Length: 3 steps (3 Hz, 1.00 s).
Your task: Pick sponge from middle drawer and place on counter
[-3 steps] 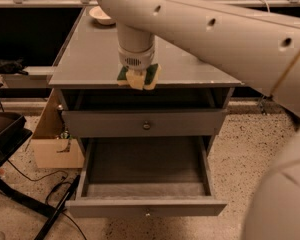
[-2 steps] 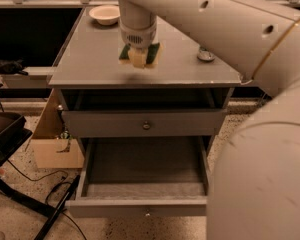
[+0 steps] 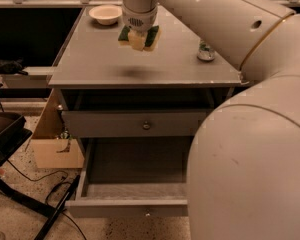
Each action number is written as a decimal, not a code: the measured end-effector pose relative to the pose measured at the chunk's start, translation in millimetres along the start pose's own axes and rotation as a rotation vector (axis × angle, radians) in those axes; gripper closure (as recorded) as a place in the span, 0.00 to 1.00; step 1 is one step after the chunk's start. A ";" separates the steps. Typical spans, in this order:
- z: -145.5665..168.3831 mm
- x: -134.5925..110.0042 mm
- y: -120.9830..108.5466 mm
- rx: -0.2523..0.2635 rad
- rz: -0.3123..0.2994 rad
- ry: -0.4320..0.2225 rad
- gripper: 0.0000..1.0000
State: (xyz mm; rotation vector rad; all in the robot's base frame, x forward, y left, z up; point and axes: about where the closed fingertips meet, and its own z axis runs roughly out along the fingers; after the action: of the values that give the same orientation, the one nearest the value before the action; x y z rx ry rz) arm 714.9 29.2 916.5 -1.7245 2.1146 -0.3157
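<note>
My gripper [image 3: 138, 38] hangs from the pale arm over the middle of the counter [image 3: 95, 64] and is shut on the sponge [image 3: 125, 34]. The sponge shows its dark green face and pale yellow foam. It is held a little above the counter, with its shadow on the top below it. The middle drawer [image 3: 130, 207] is pulled out below the closed upper drawer [image 3: 115, 124], and its visible inside holds nothing.
A pale bowl [image 3: 105, 14] stands at the counter's back left. A soda can [image 3: 206, 50] stands at its right side. A cardboard box [image 3: 52, 151] and a black frame [image 3: 7, 134] are on the floor to the left. My arm's large link fills the right foreground.
My gripper has carried the sponge from the counter's front edge back over the middle of the counter. The drawer stays open.
</note>
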 end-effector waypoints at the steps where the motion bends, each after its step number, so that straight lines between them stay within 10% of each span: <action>1: 7.9 2.1 -12.8 0.033 0.035 -0.017 1.00; 3: 50.1 17.2 -82.1 0.129 0.122 -0.152 1.00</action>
State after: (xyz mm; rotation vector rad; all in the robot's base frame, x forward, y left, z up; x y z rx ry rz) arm 806.6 -1.8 902.6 -1.4916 2.0327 -0.2709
